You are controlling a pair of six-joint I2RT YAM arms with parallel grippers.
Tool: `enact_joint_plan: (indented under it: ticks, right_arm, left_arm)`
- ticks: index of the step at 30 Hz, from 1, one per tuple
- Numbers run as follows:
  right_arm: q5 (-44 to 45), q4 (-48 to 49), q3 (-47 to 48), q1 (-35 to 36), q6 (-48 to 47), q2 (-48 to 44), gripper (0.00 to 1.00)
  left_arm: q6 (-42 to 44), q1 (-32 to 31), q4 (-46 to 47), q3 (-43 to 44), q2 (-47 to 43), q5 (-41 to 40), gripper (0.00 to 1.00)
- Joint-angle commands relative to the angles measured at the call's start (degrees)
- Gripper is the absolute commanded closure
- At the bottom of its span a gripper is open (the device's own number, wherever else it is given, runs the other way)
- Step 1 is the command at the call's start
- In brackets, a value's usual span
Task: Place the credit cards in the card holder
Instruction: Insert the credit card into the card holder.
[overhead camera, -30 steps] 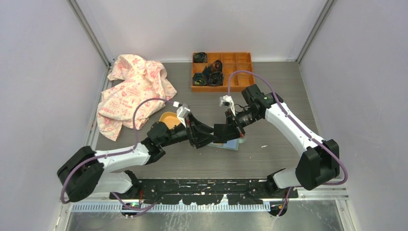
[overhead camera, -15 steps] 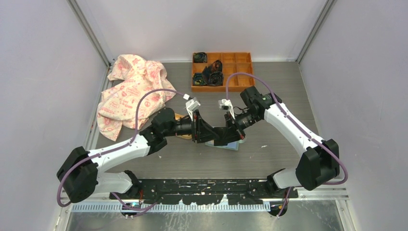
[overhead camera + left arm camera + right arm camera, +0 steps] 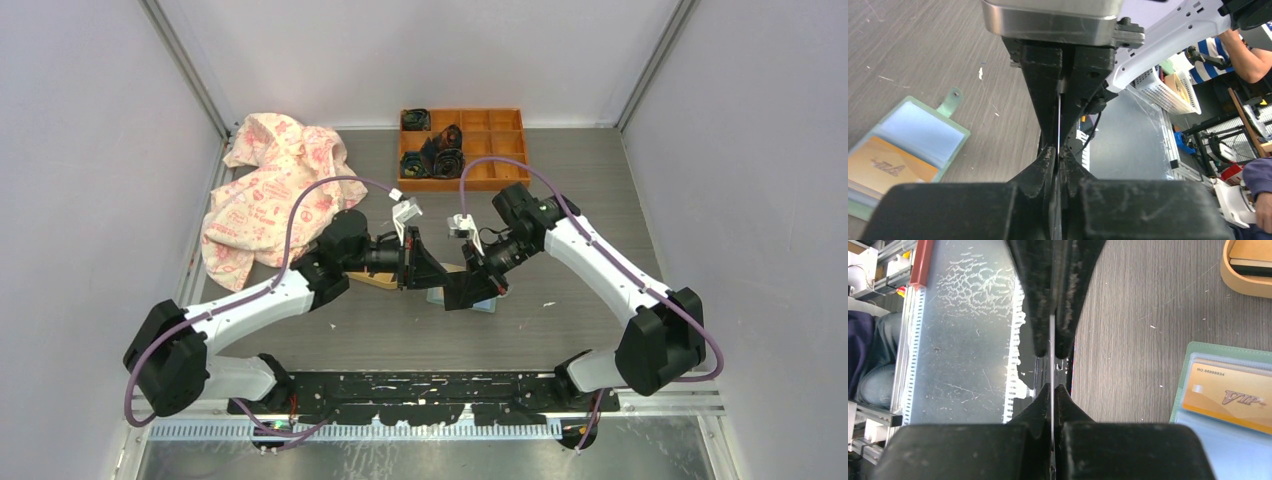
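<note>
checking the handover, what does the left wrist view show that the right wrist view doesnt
Only left wrist: the small green snap tab of the pale mint-green folding card holder. Only right wrist: the rim of the yellow-orange oval dish, and the number printed on the orange plastic card in the holder's sleeve. Both: the open holder, and a thin black plastic card seen edge-on, pinched by both the left gripper and the right gripper.

The left arm [image 3: 250, 305] and right arm [image 3: 600, 260] stretched inward, bent at the elbows, wrists turned toward each other. The left gripper [image 3: 1059, 150] and right gripper [image 3: 1053, 387] met tip to tip, both pinching one thin card [image 3: 1052, 371] edge-on.
</note>
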Motion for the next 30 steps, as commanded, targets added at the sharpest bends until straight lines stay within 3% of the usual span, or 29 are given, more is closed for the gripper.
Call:
enact_joint_plan:
  ticks: [1, 4, 8, 12, 14, 18, 19, 24, 30]
  right_arm:
    - [0.3, -0.2, 0.7, 0.4, -1.2, 0.0, 0.99]
    - [1.4, 0.2, 0.6, 0.4, -0.8, 0.1, 0.96]
    - [9.2, 1.9, 1.3, -1.3, 0.0, -2.2, 0.55]
    - [16.4, 11.1, -6.1, -4.3, -0.6, -10.1, 0.40]
    - [15.1, 14.6, -12.3, -4.4, -4.1, -13.4, 0.45]
    - [13.5, 10.0, -17.8, -2.5, -24.5, -10.6, 0.91]
    - [15.2, 9.6, -18.6, -1.4, -28.0, -9.1, 0.98]
    - [27.7, 16.7, -21.5, 6.8, -25.8, -3.3, 0.99]
    - [36.8, 24.6, -22.6, 10.0, -20.8, 0.8, 0.99]
  left_arm:
    - [0.5, 0.1, 0.0, 3.0, 1.0, 3.6, 0.99]
    - [0.9, 0.1, -1.1, 3.0, 0.7, 2.9, 1.00]
    - [-0.3, 2.5, -5.0, -0.3, -2.3, -0.3, 1.00]
    - [-6.9, 7.9, -1.0, -9.4, -7.8, -2.7, 1.00]
    - [-8.2, 9.0, -1.6, -12.4, -9.9, -4.4, 1.00]
    - [-9.4, 9.4, -2.1, -15.3, -11.3, -6.3, 1.00]
    - [-9.8, 9.3, -1.7, -15.8, -11.4, -6.8, 1.00]
    - [-11.0, 9.4, 0.8, -17.5, -10.3, -8.7, 1.00]
    - [-13.8, 9.4, 5.7, -17.0, -6.3, -9.8, 1.00]
